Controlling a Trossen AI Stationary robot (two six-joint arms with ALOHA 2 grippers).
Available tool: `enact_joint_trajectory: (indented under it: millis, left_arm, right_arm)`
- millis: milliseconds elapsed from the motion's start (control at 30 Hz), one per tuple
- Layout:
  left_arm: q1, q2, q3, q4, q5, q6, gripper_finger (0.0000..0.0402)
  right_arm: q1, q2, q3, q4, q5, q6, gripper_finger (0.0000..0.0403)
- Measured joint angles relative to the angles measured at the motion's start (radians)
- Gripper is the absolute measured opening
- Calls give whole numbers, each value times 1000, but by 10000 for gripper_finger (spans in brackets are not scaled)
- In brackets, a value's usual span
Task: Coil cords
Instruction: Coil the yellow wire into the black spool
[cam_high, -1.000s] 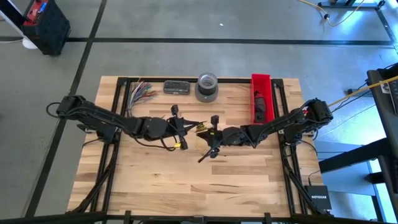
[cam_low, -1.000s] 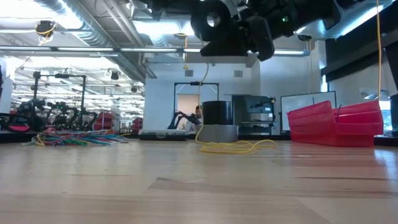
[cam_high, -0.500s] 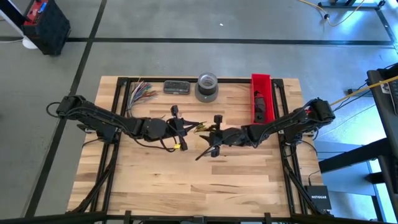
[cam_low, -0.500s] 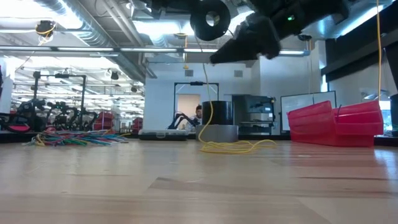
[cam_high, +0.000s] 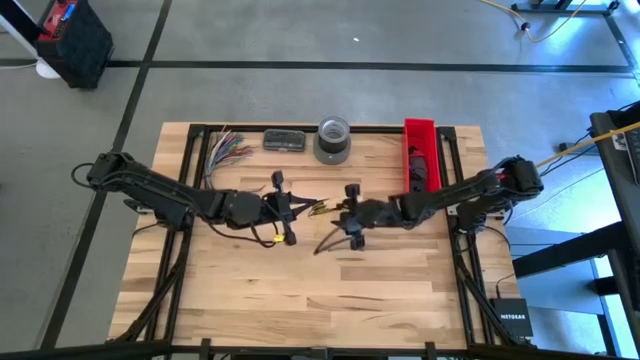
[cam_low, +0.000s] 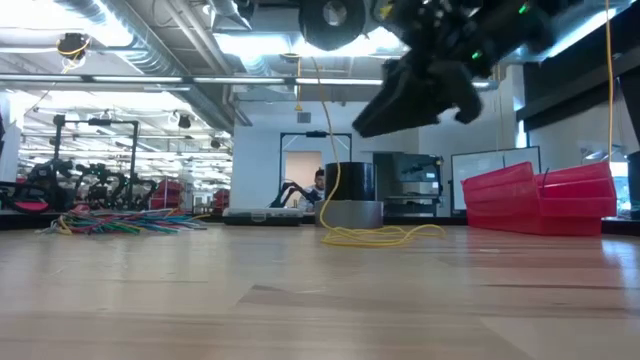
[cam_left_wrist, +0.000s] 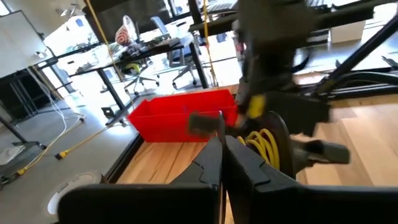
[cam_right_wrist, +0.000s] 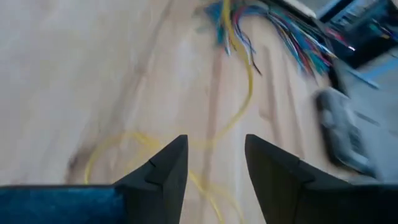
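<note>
The cord is thin and yellow. Part of it is wound into a small round black-backed bundle (cam_left_wrist: 268, 144), which hangs high over the table's middle (cam_low: 333, 12). From there a strand (cam_low: 327, 160) drops to a loose pile (cam_low: 380, 236) on the wood. My left gripper (cam_left_wrist: 222, 146) is shut at the bundle's rim (cam_high: 303, 207). My right gripper (cam_right_wrist: 214, 158) stands open just right of the bundle (cam_high: 337, 212). It slants down over slack cord loops (cam_right_wrist: 242, 106) and has nothing between its fingers. My left gripper comes at the bundle nearly level from the table's left, its shut fingertips (cam_left_wrist: 214, 149) meeting at the bundle's near rim (cam_left_wrist: 252, 140). The fingers themselves hide what exactly is pinched. The bundle is lifted clear, with the strand hanging slack below it.
Along the far edge lie a fan of multicoloured wires (cam_high: 228, 148), a dark flat box (cam_high: 284, 140) and a grey tape roll (cam_high: 333, 140). A red bin (cam_high: 421, 160) stands at the far right. The near half of the wooden table (cam_high: 300, 300) is bare.
My right gripper has drawn back from the bundle toward the table's right edge and tipped its fingers downward. The bundle has stayed up at my left gripper, with the strand still hanging to the pile.
</note>
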Motion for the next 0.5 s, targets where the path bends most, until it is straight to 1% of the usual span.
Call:
enact_joint_trajectory:
  millis: [67, 133, 267, 400, 500]
  left_arm:
    - [-1, 0, 0, -2, 0, 8, 1]
    - [0, 0, 0, -4, 0, 8, 1]
    - [0, 0, 0, -17, -2, 8, 1]
    - [0, 0, 0, -24, -1, 8, 1]
    - [0, 0, 0, -22, -2, 7, 1]
  right_arm:
    - [-36, 29, -22, 104, -67, 4, 165]
    - [-60, 60, -39, 175, -93, 9, 165]
    - [-73, 99, -44, 256, -96, 29, 165]
    - [-70, 118, -44, 298, -100, 30, 164]
    - [-71, 119, -44, 314, -96, 33, 151]
